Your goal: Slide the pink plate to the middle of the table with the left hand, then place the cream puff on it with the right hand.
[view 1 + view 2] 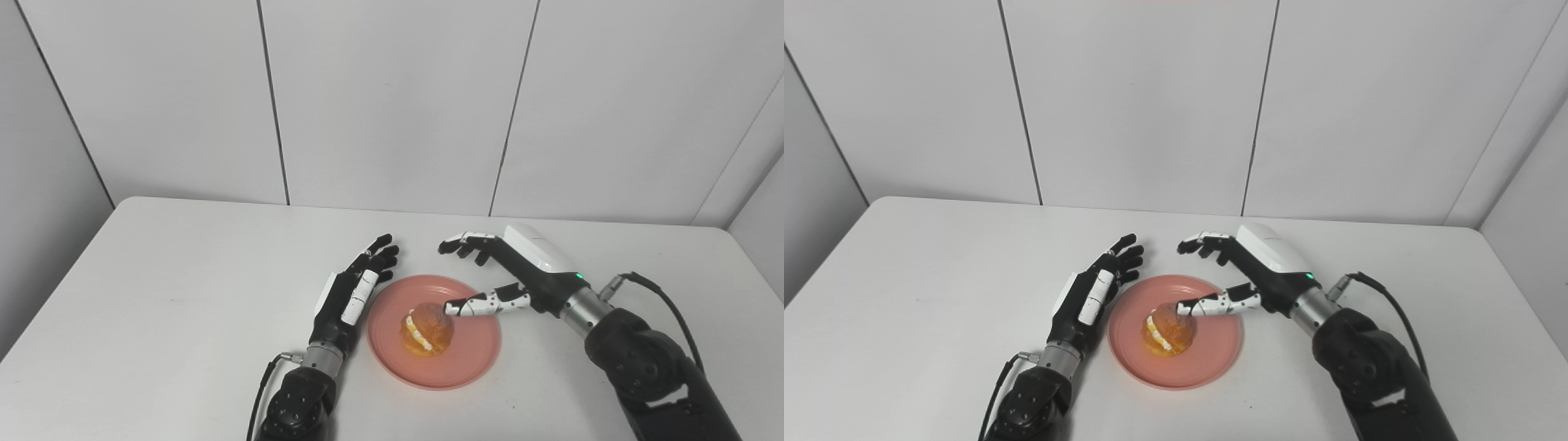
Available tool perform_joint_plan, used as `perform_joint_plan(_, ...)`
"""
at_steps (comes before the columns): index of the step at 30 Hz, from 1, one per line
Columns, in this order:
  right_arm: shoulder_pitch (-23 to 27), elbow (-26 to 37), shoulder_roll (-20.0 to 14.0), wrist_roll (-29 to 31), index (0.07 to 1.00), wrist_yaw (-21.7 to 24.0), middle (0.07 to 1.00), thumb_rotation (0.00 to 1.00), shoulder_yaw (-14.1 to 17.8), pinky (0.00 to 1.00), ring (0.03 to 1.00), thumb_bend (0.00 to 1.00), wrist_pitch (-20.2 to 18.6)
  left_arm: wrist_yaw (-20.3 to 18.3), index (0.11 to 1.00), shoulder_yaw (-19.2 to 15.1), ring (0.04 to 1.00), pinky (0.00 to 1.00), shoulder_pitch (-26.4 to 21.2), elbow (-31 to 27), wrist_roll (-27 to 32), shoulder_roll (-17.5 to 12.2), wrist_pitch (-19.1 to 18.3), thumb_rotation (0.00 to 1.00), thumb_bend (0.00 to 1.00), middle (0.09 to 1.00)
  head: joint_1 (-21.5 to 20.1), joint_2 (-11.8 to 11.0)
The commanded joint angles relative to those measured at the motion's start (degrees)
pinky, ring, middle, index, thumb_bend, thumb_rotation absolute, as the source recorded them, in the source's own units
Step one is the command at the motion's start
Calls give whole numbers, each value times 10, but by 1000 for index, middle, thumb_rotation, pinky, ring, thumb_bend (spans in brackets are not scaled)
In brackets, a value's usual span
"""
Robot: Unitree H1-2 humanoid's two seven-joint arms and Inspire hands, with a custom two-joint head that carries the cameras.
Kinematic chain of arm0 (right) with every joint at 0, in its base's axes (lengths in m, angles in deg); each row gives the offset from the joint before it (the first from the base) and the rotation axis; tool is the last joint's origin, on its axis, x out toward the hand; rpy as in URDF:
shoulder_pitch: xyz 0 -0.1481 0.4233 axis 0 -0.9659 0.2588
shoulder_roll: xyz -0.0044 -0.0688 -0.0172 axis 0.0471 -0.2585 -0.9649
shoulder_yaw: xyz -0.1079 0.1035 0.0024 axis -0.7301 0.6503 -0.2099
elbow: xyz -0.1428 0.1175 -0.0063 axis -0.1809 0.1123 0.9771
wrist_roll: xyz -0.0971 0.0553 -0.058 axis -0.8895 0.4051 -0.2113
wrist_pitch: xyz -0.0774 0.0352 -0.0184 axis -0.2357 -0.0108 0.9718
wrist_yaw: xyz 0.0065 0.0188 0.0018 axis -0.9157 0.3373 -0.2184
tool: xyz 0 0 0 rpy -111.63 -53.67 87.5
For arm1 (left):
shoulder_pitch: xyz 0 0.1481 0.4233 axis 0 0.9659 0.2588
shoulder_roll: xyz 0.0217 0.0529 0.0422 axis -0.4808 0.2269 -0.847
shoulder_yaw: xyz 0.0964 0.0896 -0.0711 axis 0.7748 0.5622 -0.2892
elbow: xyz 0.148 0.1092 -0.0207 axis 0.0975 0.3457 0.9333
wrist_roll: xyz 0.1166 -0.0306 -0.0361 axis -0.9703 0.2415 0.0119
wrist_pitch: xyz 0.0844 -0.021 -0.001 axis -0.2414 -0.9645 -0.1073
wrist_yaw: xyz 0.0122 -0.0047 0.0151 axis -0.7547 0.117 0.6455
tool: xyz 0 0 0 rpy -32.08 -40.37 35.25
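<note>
**Cream Puff on Plate, Both Hands Released**

Right hand (514,269): released, grasping nothing. Its fingers (465,242) are spread above the plate's far rim at 12 o'clock. The thumb (484,303) extends over the plate from 3 o'clock, and its tip lies at the top of the cream puff; contact cannot be confirmed.

Left hand (355,288): released, fingers extended and apart, pointing toward 1 o'clock. It lies just beside the plate's 9 o'clock rim, grasping nothing.

Cream puff (427,334): rests on the pink plate (465,367), slightly toward 9 o'clock of the plate's centre, its white filling facing 9 o'clock.

Pink plate: sits flat on the white desk (153,294), near the middle, between both hands.
</note>
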Motion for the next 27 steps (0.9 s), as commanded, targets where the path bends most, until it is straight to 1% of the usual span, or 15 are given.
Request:
perform_joint_plan(1,3,-6,17,32,744,-50,781,717,20,684,766,999,26,9,863,-3,888,894,-1,-10,5,6,5,896,838,884,1,0)
perform_joint_plan(4,-25,-56,60,81,767,-120,799,706,60,680,767,995,54,37,858,-13,892,902,-2,-13,-6,12,12,894,842,890,0,1)
perform_joint_plan(6,-39,-80,89,117,777,-150,801,736,84,676,756,974,56,58,855,-17,902,920,-2,-14,-16,17,14,899,833,894,1,2)
perform_joint_plan(8,-49,-106,120,170,799,-167,820,795,108,699,765,910,63,73,862,-18,929,957,-1,-17,-23,20,15,908,817,909,1,2)
perform_joint_plan(9,-53,-119,134,196,821,-173,841,841,119,719,782,854,65,80,871,-17,947,980,0,-18,-28,20,16,916,813,922,1,3)
perform_joint_plan(10,-56,-130,146,217,845,-178,863,896,129,752,803,839,67,86,882,-16,960,984,1,-19,-34,20,18,930,833,934,1,3)
perform_joint_plan(12,-62,-148,163,245,869,-188,884,958,142,785,828,822,70,99,894,-14,970,988,4,-20,-46,18,21,943,854,946,2,3)
perform_joint_plan(14,-65,-169,176,268,882,-196,899,992,153,835,862,832,74,111,913,-14,986,997,5,-18,-57,17,29,955,851,966,2,3)
perform_joint_plan(17,-70,-182,188,285,901,-204,916,1000,157,874,892,855,71,131,922,-12,997,991,5,-13,-79,14,36,972,805,981,0,5)
perform_joint_plan(21,-71,-202,194,301,915,-204,928,1000,152,899,905,842,70,158,918,-11,979,978,6,-14,-109,12,19,999,753,968,-6,8)
perform_joint_plan(25,-71,-222,192,295,926,-205,935,1000,141,911,910,844,71,167,922,-12,984,988,6,-9,-116,8,11,1000,769,970,-10,12)
perform_joint_plan(27,-71,-230,189,289,932,-206,938,1000,136,919,913,841,76,169,922,-12,983,975,7,-8,-116,7,8,1000,779,969,-10,12)
